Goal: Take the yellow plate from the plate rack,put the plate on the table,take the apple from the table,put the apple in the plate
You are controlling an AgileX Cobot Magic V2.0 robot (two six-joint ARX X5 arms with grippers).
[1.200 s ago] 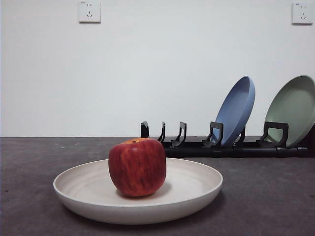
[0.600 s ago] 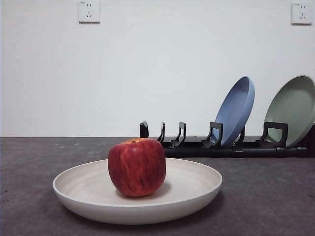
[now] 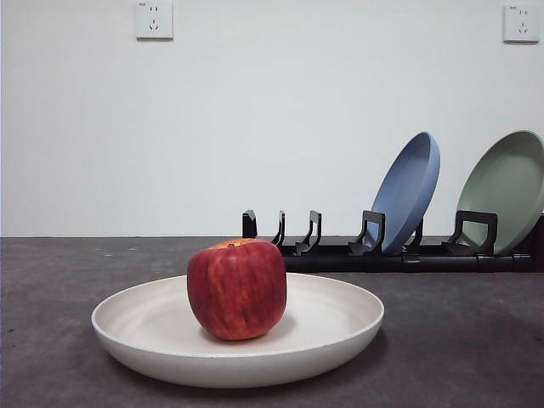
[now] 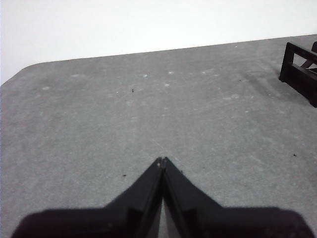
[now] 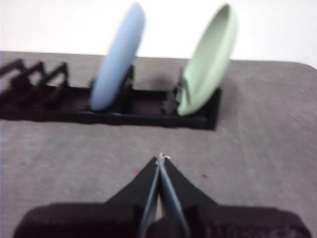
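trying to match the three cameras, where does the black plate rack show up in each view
Front view: the long black plastic plate rack stands behind the cream round plate, at right.
Left wrist view: only one end of it shows at the edge.
Right wrist view: it spans the far table.
Shared landmark: the dark grey table.

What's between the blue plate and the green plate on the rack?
Nothing sits between them. In the right wrist view, only the black plate rack shows between the blue plate and the green plate.
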